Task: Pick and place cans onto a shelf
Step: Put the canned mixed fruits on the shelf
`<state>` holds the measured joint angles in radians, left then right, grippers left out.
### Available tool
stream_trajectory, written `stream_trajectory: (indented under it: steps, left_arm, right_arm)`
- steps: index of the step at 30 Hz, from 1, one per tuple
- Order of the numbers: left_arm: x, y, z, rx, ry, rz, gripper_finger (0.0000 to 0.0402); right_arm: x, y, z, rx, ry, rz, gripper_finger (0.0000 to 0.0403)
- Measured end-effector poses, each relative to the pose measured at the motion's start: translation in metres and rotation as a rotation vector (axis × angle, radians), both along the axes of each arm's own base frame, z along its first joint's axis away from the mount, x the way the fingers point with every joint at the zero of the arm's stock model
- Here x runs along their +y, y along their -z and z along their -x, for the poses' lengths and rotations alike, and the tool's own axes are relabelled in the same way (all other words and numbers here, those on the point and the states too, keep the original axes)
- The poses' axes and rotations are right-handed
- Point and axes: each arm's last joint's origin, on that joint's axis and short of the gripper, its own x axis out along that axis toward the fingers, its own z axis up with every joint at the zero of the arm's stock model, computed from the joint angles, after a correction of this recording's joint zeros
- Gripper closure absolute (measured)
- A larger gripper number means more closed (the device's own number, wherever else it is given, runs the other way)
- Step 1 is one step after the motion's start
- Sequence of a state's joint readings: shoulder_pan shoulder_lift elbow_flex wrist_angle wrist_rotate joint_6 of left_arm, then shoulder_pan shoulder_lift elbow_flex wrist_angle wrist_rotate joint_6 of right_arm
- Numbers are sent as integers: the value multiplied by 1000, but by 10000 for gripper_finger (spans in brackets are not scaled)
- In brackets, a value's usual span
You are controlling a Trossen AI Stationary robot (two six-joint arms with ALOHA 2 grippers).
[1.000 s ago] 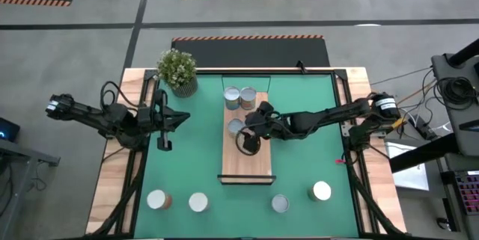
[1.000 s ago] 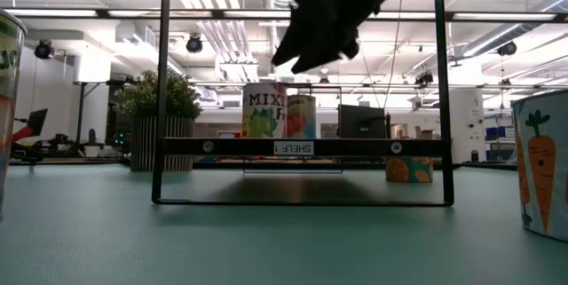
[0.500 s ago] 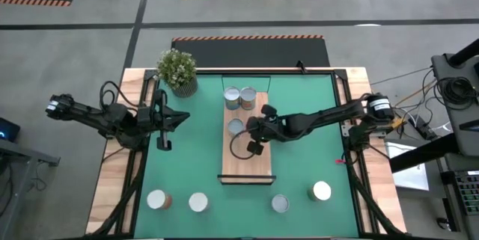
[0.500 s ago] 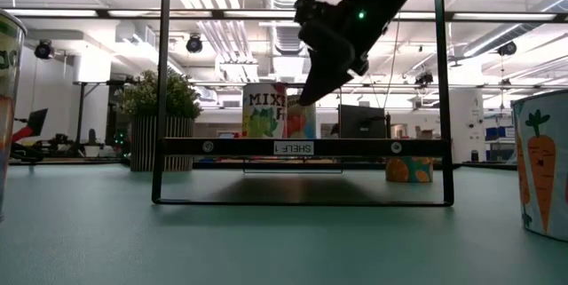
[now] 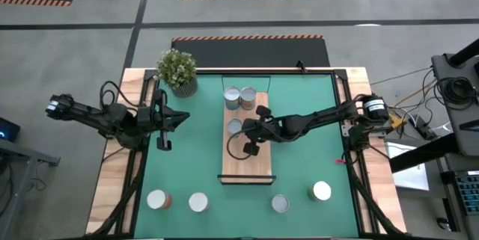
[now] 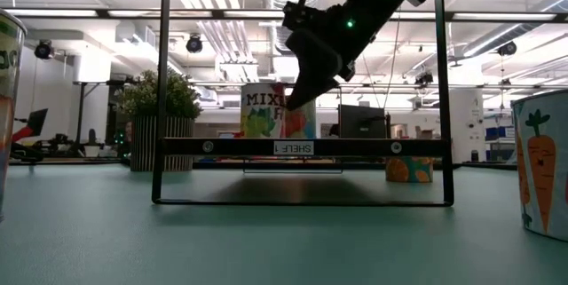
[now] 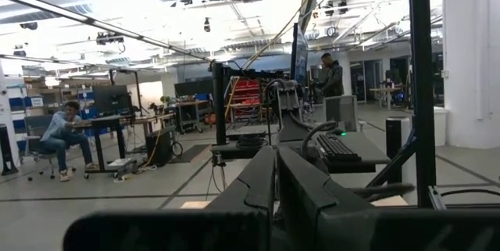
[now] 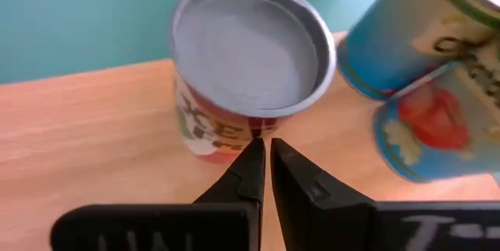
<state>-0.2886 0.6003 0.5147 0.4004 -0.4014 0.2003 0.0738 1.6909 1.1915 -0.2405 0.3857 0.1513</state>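
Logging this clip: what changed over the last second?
The right claw, open a second ago, has shut empty and moved toward the lone can on the shelf. The cans, the shelf and the left claw stayed as they were.

Metal, wood and mat
Can (image 8: 246,48) lid dull brushed metal; shelf (image 8: 94,141) smooth pale wood; green mat (image 5: 187,165) matt.

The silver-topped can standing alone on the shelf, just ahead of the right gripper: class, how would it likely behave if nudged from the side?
The silver-topped can looks rigid metal, so it should not dent. Standing upright on the smooth wooden shelf, it would probably slide. If tipped, its round body would likely roll. The right gripper is shut just beside it.
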Motion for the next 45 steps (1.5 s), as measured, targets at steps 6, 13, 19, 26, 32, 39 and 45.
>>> stream_trajectory:
  steps: [6, 13, 19, 26, 32, 39, 45]
  left_arm:
    - [0, 0, 0, 3, 0, -1, 402]
    - [2, 12, -3, 128, -64, 46, 402]
    - [5, 10, -15, 442, -116, 108, 402]
    - [-2, 34, -48, 796, -121, 32, 402]
    - [-4, 50, -77, 929, -43, -19, 402]
    - [7, 78, -103, 1057, 29, -46, 402]
    - [25, 90, -122, 1079, 33, -1, 402]
  right_arm:
    - [3, -3, -4, -34, -96, -13, 390]
    - [2, -16, 7, 10, -133, 23, 390]
    - [-7, -35, 20, 13, -128, 45, 390]
    - [-26, -39, 19, -5, -130, 88, 390]
    - [-38, -33, 13, -60, -179, 50, 390]
    - [-39, -31, 11, -61, -188, 52, 390]
    - [-39, -29, 10, -98, -185, 58, 390]
